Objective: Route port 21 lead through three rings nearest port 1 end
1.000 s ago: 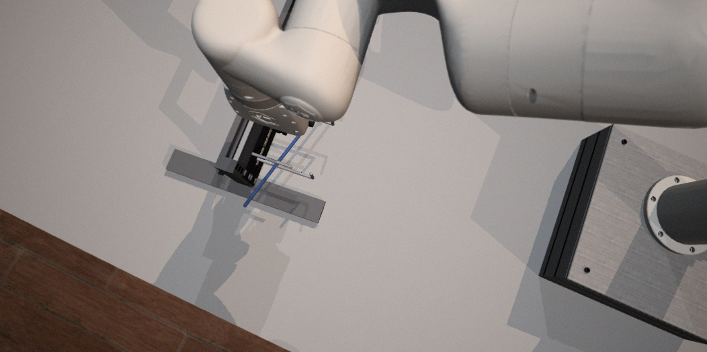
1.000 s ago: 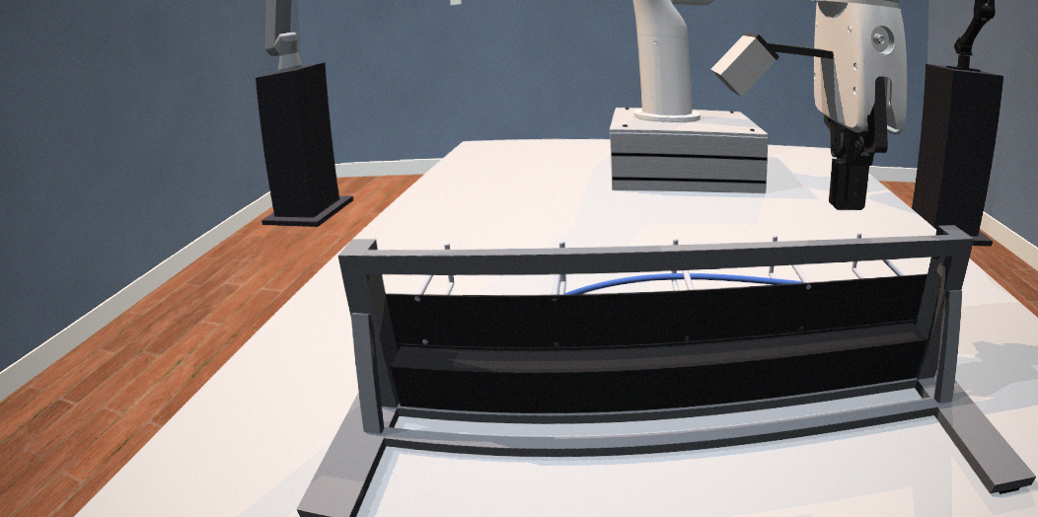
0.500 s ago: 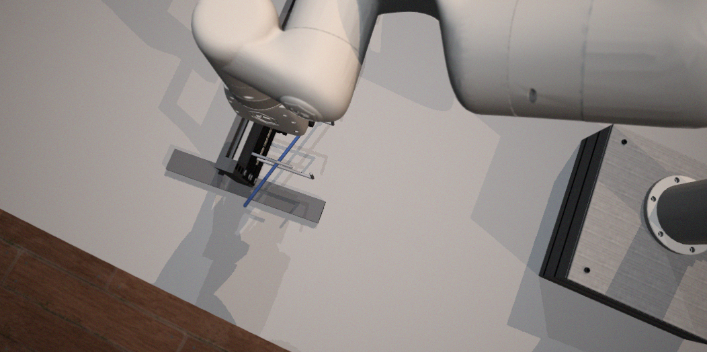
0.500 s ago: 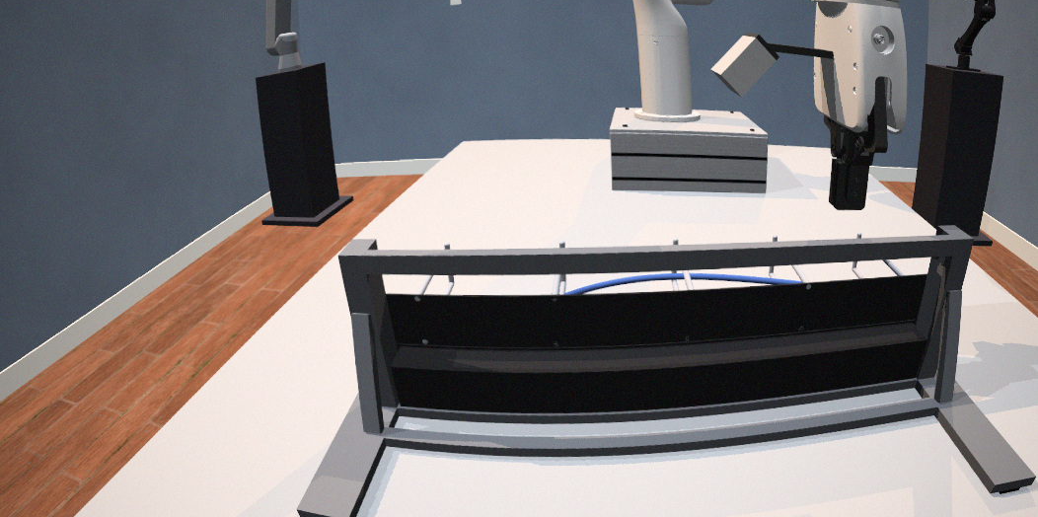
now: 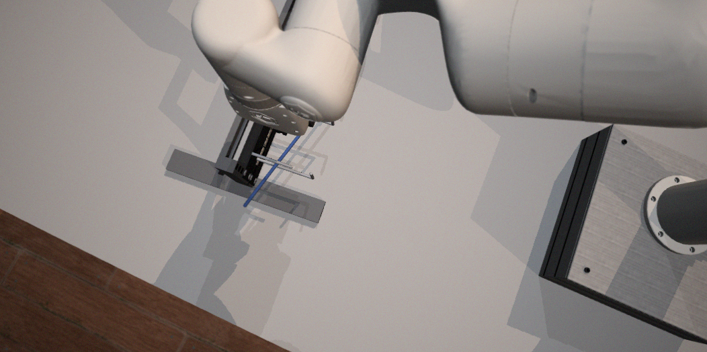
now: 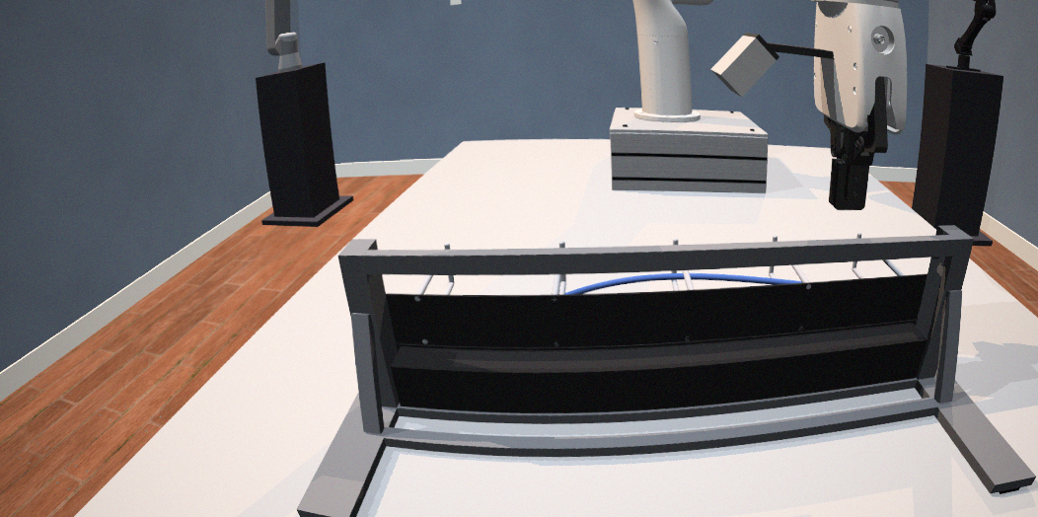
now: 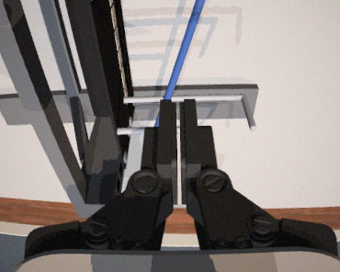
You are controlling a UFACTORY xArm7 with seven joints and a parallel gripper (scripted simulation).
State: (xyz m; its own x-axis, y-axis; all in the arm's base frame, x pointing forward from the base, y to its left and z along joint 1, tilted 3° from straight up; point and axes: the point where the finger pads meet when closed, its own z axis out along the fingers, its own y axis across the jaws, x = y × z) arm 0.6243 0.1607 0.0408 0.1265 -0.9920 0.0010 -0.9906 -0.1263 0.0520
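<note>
Exterior: white table (image 6: 507, 201), wood floor (image 6: 145, 339), blue walls (image 6: 145, 41).

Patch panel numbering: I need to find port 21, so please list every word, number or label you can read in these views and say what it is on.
None can be read.
The rack shows only its back in the exterior view, so no number plates face that camera.
In the top and wrist views no plates are legible beside the blue lead.
The shut gripper carries no marking.
</note>
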